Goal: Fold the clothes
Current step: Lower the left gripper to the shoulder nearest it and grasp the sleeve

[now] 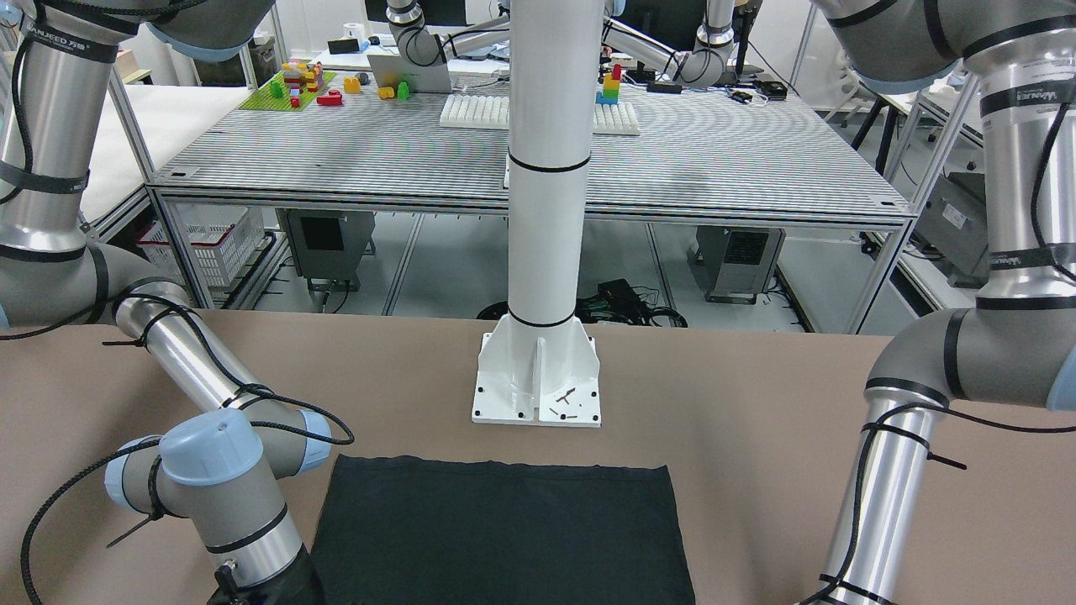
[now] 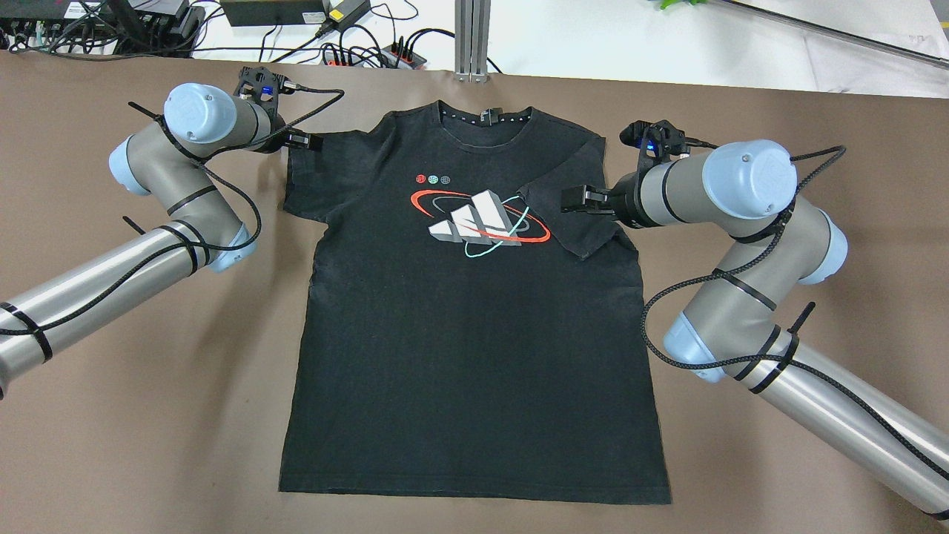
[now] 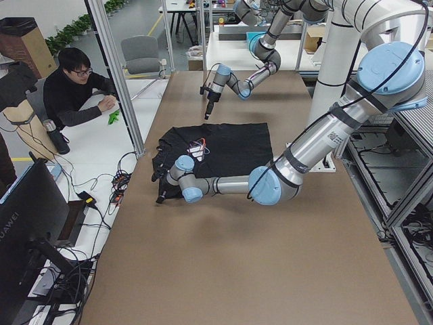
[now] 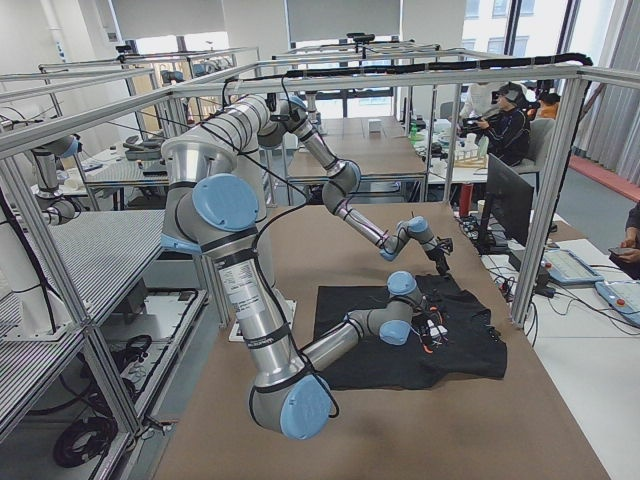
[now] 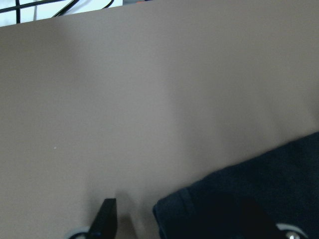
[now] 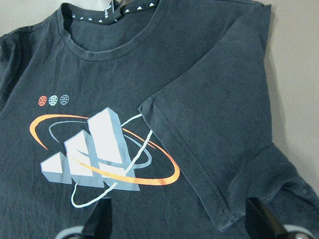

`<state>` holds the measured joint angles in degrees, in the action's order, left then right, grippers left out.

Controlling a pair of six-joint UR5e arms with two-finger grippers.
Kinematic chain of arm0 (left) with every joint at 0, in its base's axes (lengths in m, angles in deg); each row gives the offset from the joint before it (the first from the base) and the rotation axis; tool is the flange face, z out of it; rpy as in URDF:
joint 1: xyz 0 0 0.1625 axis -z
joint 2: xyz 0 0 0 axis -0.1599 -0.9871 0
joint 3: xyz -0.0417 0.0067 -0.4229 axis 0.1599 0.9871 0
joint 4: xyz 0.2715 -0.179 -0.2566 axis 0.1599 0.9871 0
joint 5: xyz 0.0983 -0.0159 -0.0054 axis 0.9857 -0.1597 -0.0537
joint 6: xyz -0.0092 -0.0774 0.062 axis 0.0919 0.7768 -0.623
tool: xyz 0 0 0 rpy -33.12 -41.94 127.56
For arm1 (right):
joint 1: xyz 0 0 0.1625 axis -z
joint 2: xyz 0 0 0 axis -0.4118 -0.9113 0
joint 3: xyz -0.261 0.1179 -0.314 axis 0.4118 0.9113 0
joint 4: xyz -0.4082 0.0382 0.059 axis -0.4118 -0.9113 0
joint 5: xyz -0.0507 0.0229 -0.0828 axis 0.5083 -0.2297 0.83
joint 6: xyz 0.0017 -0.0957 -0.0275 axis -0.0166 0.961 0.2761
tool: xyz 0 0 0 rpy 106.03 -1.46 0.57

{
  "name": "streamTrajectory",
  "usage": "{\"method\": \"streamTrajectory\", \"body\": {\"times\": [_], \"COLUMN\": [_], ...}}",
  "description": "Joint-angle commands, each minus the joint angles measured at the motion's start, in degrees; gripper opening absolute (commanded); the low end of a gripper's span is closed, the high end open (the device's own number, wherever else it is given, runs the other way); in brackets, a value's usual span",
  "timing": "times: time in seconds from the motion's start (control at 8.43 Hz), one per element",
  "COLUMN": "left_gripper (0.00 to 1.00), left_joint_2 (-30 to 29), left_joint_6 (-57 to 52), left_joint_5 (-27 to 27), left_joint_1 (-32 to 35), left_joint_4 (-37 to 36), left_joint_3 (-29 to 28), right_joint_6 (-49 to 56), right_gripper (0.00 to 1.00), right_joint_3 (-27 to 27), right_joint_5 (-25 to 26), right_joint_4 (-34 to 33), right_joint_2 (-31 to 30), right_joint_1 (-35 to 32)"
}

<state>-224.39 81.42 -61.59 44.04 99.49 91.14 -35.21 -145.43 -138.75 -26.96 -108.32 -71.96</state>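
The black T-shirt (image 2: 474, 356) is lying flat and face up in the middle of the brown table (image 2: 148, 415), with its collar (image 2: 485, 122) pointing away from the robot and its hem nearest the base. The sleeve (image 2: 552, 219) on the robot's right is lying folded inward across the chest, and its cuff edge is just touching the rim of the white, grey and red print (image 2: 478, 219). The right gripper (image 2: 569, 200) is hovering over that folded sleeve with its tips pointing toward the print. In the right wrist view its two fingers (image 6: 102, 219) are standing wide apart, with only the shirt spread out beneath them and nothing held. Over on the other side, the left gripper (image 2: 296, 139) is sitting low at the table, right at the outer top corner of the flat sleeve (image 2: 311, 178). In the left wrist view one finger (image 5: 107, 219) is showing on bare table just beside the cuff, and the sleeve corner is lying in the gap. The other finger is getting lost against the dark cloth, but the spacing is reading as spread wide, with nothing pinched. In the side views the left arm is reaching in low, while the right arm is hanging higher over the cloth.
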Motion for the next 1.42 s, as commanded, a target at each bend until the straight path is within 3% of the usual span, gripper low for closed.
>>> {"method": "streamTrajectory", "body": {"times": [0.0, 0.12, 0.36, 0.71, 1.07, 1.31], "left_gripper": [0.52, 0.4, 0.28, 0.25, 0.2, 0.07], "left_joint_2": [0.0, 0.1, 0.1, 0.2, 0.0, -0.1], "left_joint_6": [0.1, 0.1, 0.0, -0.2, 0.7, 2.3], "left_joint_5": [0.0, 0.0, -0.2, -1.1, -1.5, -1.2], "left_joint_1": [-0.1, -0.1, -0.1, 1.2, 1.7, 1.3], "left_joint_4": [0.0, 0.0, 0.0, -1.2, -16.8, -18.5], "left_joint_3": [0.1, 0.3, 0.5, 4.2, 15.8, 16.9], "right_joint_6": [-0.1, -0.1, -0.1, -0.1, -0.1, 0.0], "right_gripper": [0.94, 0.94, 0.94, 0.94, 0.94, 0.94], "right_joint_3": [-0.1, -0.1, -0.1, -0.1, 0.0, 0.0], "right_joint_5": [0.0, 0.0, 0.0, 0.0, 0.0, 0.0], "right_joint_4": [0.2, 0.3, 0.4, 0.4, 0.4, 0.4], "right_joint_2": [0.0, -0.1, -0.2, -0.2, -0.2, -0.2], "right_joint_1": [0.1, 0.2, 0.4, 0.4, 0.5, 0.5]}}
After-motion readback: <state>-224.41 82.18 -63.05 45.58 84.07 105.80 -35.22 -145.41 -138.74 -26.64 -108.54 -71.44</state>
